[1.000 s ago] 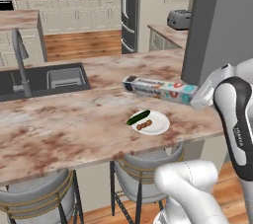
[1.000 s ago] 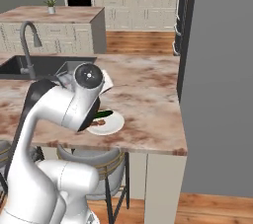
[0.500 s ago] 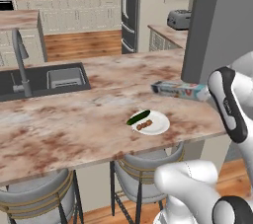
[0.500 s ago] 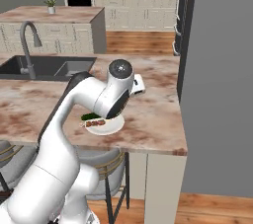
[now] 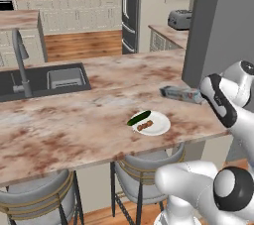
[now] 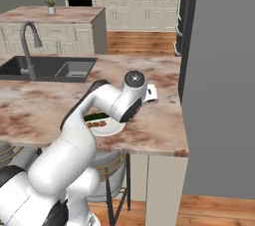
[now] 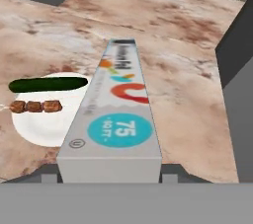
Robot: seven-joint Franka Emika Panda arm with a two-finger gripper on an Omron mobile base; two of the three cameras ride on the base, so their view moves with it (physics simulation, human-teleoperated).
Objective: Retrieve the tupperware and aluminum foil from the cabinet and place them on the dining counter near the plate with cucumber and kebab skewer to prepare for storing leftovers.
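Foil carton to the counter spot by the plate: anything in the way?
Nothing visible. In the hand view the aluminum foil runs out from between the gripper fingers over the dining counter. The marbled top beside and beyond the plate is bare; the cucumber and kebab skewer stay on the plate.

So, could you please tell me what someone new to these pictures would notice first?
Probably the aluminum foil, a long carton held in the gripper above the dining counter, its far end pointing toward the sink. Next comes the plate just beside it, carrying a cucumber and a kebab skewer.
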